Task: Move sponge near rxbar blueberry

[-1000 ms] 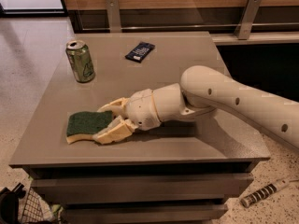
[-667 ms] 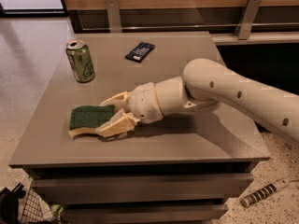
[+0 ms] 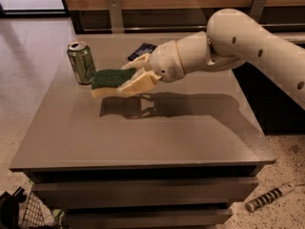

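Note:
The sponge (image 3: 108,81), dark green on top with pale yellow foam below, is held in the air above the grey table (image 3: 143,137), its shadow on the tabletop beneath it. My gripper (image 3: 132,75) is shut on the sponge's right end, with cream fingers (image 3: 138,83) on either side. The rxbar blueberry (image 3: 141,49), a dark navy wrapper, lies flat at the table's back, just behind the gripper and partly hidden by it. My arm (image 3: 248,46) reaches in from the right.
A green soda can (image 3: 80,62) stands upright at the table's back left, just left of the sponge. A wooden wall with metal brackets runs behind the table. A dark wire basket (image 3: 19,211) and a striped tool (image 3: 270,197) lie on the floor.
The gripper closed on the sponge at the front left of the table, lifted it off the surface and carried it back toward the blue bar and can.

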You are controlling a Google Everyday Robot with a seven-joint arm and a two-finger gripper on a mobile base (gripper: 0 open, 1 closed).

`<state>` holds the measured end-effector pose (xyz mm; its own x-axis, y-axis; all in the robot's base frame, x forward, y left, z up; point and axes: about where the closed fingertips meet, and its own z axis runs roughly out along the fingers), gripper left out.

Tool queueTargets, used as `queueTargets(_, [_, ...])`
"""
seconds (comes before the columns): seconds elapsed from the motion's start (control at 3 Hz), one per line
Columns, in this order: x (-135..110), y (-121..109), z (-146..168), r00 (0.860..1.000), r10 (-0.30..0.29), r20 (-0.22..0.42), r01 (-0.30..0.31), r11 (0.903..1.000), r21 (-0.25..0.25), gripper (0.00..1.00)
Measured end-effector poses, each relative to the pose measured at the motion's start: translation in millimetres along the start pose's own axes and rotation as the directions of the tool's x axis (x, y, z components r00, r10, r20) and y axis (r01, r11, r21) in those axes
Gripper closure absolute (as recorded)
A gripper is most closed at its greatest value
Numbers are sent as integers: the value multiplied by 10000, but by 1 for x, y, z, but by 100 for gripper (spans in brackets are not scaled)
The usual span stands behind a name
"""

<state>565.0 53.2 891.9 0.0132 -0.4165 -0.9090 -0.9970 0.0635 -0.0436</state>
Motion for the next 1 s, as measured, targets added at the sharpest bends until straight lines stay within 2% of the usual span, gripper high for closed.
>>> queueTargets(0.33, [1,-40,-28,9973,514,-529,-469,9954,834,100])
queueTargets(0.67, [17,-85,-60,9887,1385,-571,-1242,9712,2035,100])
queueTargets(1.0, [33,-123,-85,9793,1949,-546,-1694,9369,3060,100])
